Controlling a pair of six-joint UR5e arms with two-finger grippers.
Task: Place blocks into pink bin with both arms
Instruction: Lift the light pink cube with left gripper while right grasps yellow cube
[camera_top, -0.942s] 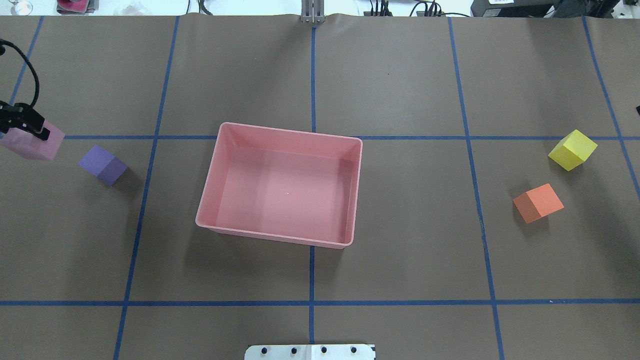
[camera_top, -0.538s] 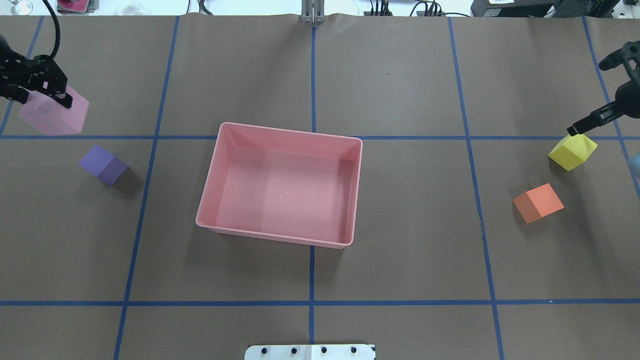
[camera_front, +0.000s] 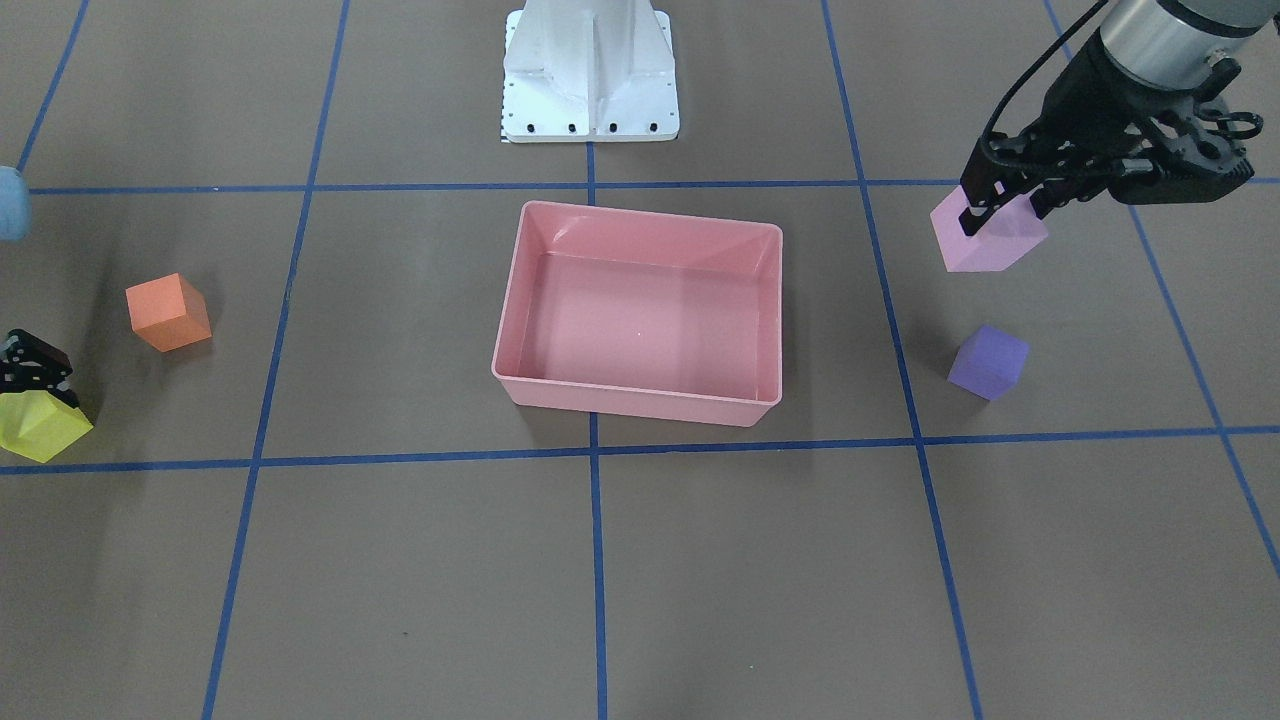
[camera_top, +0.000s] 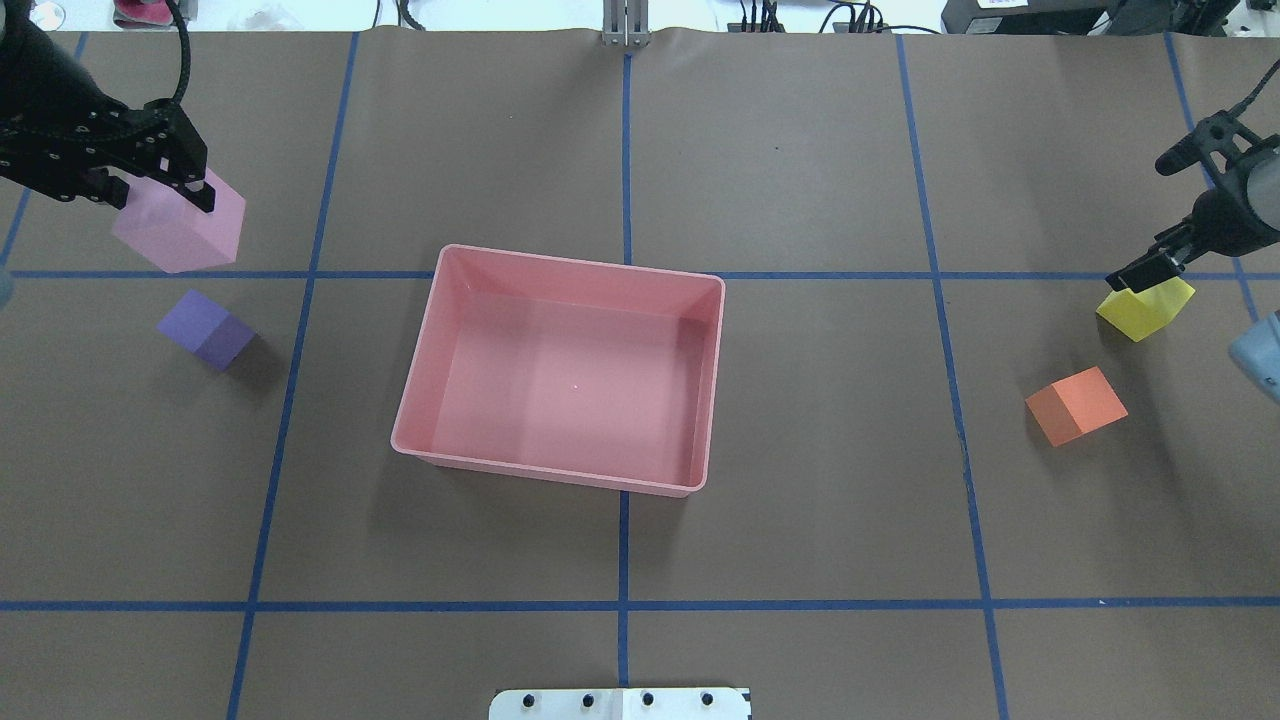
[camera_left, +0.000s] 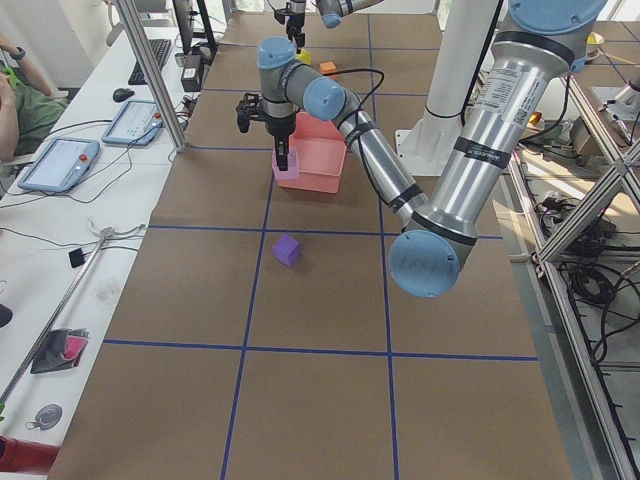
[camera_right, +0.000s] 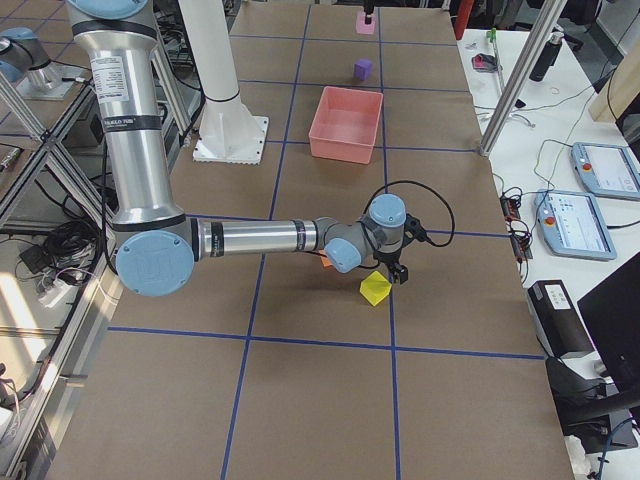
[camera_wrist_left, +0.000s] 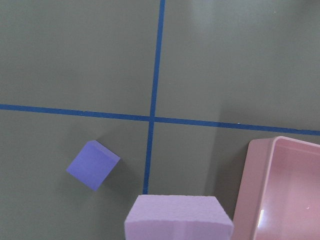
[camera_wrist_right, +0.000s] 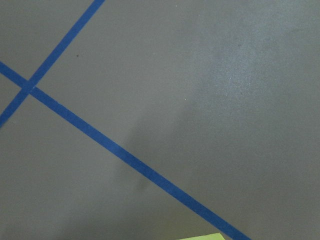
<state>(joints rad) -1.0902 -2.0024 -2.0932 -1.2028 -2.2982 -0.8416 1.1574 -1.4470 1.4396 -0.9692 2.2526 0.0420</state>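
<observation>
Left of the shallow glossy pink plastic bin (camera_top: 580, 262), our left end effector (camera_top: 160, 200) is clamped on opposite flat faces of the matte light pink-lilac cube (camera_top: 185, 240), carrying it clear of the worktop (camera_top: 800, 500). We judge these cubes light, stiff and slightly grippy, so a flat-face pinch suits them. Our right end effector (camera_top: 1135, 275) sits atop the matte yellow cube (camera_top: 1145, 312); whether it has clenched, we cannot tell. The dark purple cube (camera_top: 205, 328) and orange cube (camera_top: 1076, 405) lie loose, and the bin holds 0. Brown paper with blue tape lines covers the flat worktop. Side benches carry tablets (camera_left: 58, 165) and cables, with an operator (camera_left: 20, 100) seated nearby.
</observation>
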